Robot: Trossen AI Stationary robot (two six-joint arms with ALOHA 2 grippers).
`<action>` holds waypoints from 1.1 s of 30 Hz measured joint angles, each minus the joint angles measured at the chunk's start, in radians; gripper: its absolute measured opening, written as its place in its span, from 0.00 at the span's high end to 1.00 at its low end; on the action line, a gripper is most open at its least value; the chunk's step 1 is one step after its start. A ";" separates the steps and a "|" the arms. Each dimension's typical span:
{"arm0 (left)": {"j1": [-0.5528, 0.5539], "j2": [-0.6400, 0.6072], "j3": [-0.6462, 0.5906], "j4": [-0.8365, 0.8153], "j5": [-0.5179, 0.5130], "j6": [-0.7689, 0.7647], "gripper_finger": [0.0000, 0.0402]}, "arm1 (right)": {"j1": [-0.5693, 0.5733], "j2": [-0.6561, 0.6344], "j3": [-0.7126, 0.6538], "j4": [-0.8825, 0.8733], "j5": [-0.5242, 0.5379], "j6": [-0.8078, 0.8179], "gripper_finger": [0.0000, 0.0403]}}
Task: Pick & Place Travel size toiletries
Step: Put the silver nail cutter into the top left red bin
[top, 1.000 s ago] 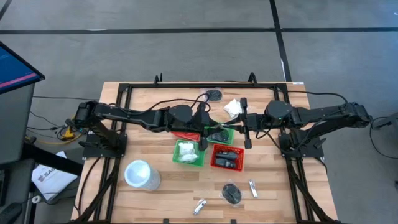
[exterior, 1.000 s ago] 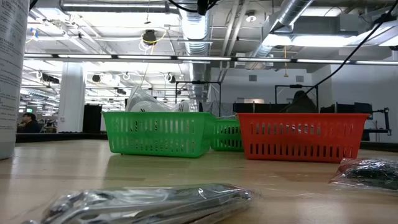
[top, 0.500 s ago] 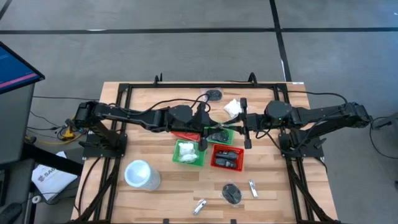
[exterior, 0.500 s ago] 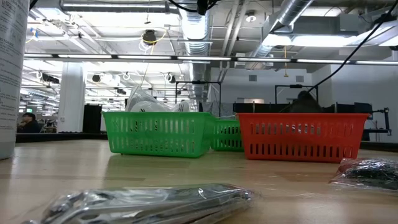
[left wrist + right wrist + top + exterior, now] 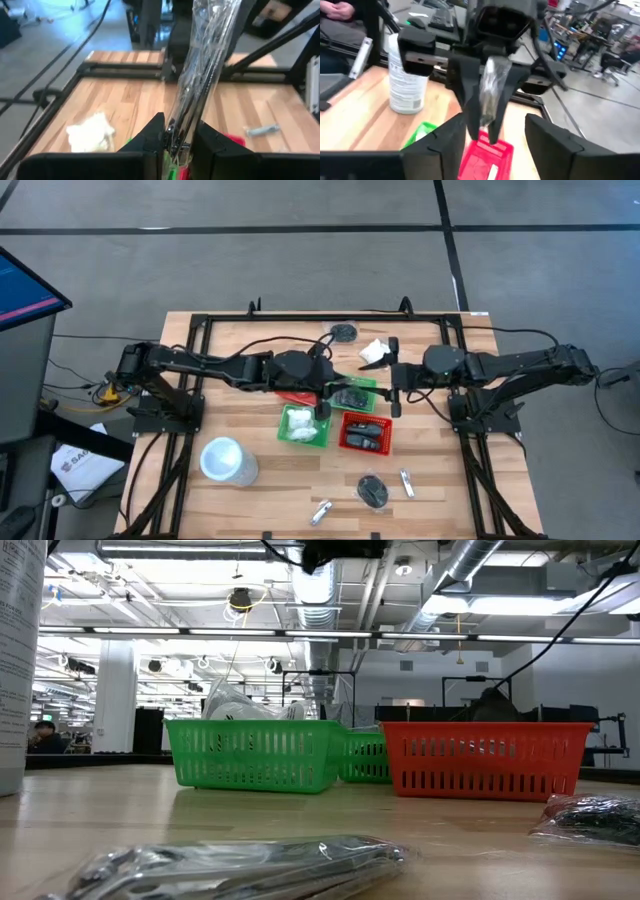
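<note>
While left fingers (image 5: 177,145) clamp clear-wrapped packet (image 5: 202,70), contents perhaps tubes, right fingers (image 5: 495,137) apart

The worktop (image 5: 250,500) is evenly and brightly lit from above in the high view, with only faint, soft shadows cast beneath the arms. In the low view, glare is given off by the ceiling strip lights (image 5: 250,632), and the clear-wrapped packet (image 5: 240,865) nearest the lens is left blurred while the baskets (image 5: 255,753) farther back are rendered sharply. Both wrist views are softened by blur, the background of the left wrist view most of all, and bright reflections are seen on the clear wrap (image 5: 205,75) in the left wrist view.
</note>
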 joint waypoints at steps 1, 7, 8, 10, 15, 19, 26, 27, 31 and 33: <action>0.000 0.001 0.000 -0.016 -0.005 -0.003 0.88 | 0.000 0.000 0.000 -0.007 0.012 0.000 0.51; 0.010 0.001 0.000 -0.117 -0.036 -0.024 0.89 | -0.001 0.000 0.000 -0.088 0.092 0.044 0.52; 0.010 0.001 0.000 -0.128 -0.062 -0.025 0.88 | -0.001 0.000 0.000 -0.103 0.101 0.045 0.53; 0.010 0.001 0.000 -0.164 -0.101 -0.026 0.88 | -0.001 0.000 0.000 -0.123 0.108 0.056 0.54; 0.026 0.001 0.000 -0.267 -0.134 -0.061 0.89 | -0.007 0.000 0.000 -0.154 0.109 0.076 0.58; 0.056 0.001 0.000 -0.360 -0.136 -0.108 0.88 | -0.014 0.000 0.000 -0.174 0.109 0.097 0.60; 0.111 0.001 -0.067 -0.409 -0.136 -0.149 0.88 | -0.021 0.000 0.000 -0.188 0.109 0.105 0.64; 0.120 0.001 -0.086 -0.410 -0.135 -0.159 0.88 | -0.020 0.000 0.000 -0.188 0.109 0.105 0.64; 0.153 0.001 -0.167 -0.404 -0.098 -0.204 0.88 | -0.020 0.000 0.000 -0.187 0.109 0.105 0.65; 0.164 0.001 -0.204 -0.402 -0.098 -0.225 0.88 | -0.020 0.000 0.000 -0.187 0.109 0.105 0.66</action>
